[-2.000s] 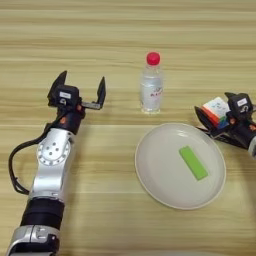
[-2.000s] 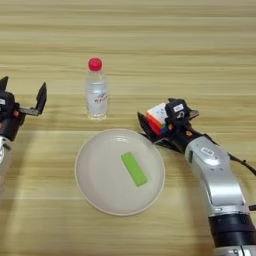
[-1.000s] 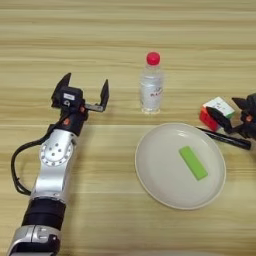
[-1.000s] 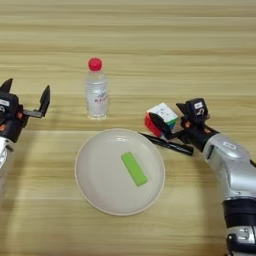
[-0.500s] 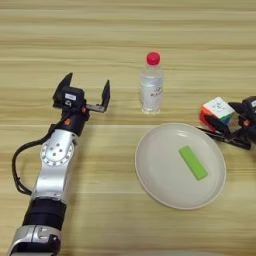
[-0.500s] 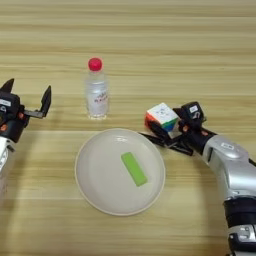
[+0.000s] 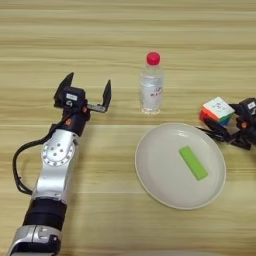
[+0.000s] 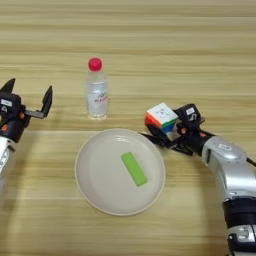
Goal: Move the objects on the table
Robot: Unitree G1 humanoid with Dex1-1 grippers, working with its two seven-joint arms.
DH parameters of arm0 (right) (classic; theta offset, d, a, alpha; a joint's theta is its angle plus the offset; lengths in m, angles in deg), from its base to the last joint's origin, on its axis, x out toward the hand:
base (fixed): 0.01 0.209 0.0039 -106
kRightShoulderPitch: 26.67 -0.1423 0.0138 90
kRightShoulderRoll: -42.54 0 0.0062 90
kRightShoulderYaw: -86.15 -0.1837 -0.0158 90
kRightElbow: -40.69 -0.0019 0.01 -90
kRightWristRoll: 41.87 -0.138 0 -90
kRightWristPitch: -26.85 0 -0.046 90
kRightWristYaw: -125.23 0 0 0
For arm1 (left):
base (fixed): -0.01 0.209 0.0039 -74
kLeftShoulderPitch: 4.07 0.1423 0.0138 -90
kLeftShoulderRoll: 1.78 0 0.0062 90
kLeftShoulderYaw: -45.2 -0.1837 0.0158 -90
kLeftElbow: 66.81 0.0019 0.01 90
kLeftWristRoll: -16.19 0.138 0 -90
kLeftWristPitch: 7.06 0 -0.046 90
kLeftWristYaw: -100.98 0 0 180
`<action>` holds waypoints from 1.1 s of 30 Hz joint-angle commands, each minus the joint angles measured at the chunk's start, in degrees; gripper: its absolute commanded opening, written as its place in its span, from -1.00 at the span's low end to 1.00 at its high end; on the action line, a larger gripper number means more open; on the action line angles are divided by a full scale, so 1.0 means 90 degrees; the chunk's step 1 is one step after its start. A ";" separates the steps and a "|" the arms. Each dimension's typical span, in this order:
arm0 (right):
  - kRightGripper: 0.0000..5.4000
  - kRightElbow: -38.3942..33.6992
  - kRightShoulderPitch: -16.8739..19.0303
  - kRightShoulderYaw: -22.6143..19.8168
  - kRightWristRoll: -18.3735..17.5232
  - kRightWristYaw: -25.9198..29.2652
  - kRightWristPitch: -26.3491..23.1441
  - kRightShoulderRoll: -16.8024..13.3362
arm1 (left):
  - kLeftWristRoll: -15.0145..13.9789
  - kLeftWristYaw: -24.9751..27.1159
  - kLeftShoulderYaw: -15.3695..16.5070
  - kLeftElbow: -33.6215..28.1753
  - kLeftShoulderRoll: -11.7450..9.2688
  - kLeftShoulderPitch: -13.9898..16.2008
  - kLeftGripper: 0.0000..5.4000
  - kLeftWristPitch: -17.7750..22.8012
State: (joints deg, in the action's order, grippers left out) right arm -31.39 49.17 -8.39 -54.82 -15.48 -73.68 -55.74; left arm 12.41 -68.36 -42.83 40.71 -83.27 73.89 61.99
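Plate (image 8: 95, 185) lay near table (image 8: 150, 45) centre holding green block (image 8: 134, 169), bottle (image 8: 97, 90) upright behind it, cube (image 8: 161, 117) toward right edge, right claw (image 8: 167, 136) beside it, grip unclear, left claw (image 7: 85, 92) spread open toward left edge.

We find no legible text: the bottle (image 7: 151, 85) carries a label with red marks we cannot read.

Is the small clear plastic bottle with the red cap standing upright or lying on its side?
Upright. The small clear plastic bottle with red cap stands on its base on the wooden table, cap at the top, behind the round cream plate.
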 commanded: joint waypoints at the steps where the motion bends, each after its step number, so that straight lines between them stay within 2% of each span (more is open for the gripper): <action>1: 0.69 0.0050 -0.0041 0.0025 0.0056 -0.0010 0.0076 -0.0020 | 0.0074 0.0011 -0.0010 0.0030 -0.0027 0.0003 1.00 -0.0040; 12: 0.23 0.0125 -0.0077 0.0030 0.0074 -0.0042 0.0149 0.0017 | 0.0083 0.0007 -0.0010 0.0071 -0.0030 -0.0010 1.00 -0.0062; 19: 0.23 -0.0051 -0.0102 -0.0018 0.0014 -0.0068 0.0144 0.0027 | 0.0088 0.0003 -0.0006 0.0140 -0.0030 -0.0040 1.00 -0.0090; 24: 0.23 -0.0470 -0.0073 -0.0050 -0.0070 -0.0079 0.0054 0.0025 | 0.0094 -0.0005 -0.0008 0.0219 -0.0029 -0.0072 1.00 -0.0134; 33: 0.23 -0.1952 0.0190 0.0009 -0.0325 -0.0105 -0.0434 0.0027 | 0.0105 -0.0017 -0.0013 0.0310 -0.0023 -0.0107 1.00 -0.0189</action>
State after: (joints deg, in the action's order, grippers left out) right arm -45.87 50.15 -8.48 -56.84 -16.03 -75.97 -55.39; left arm 12.85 -68.64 -42.87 43.00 -83.30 73.65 60.62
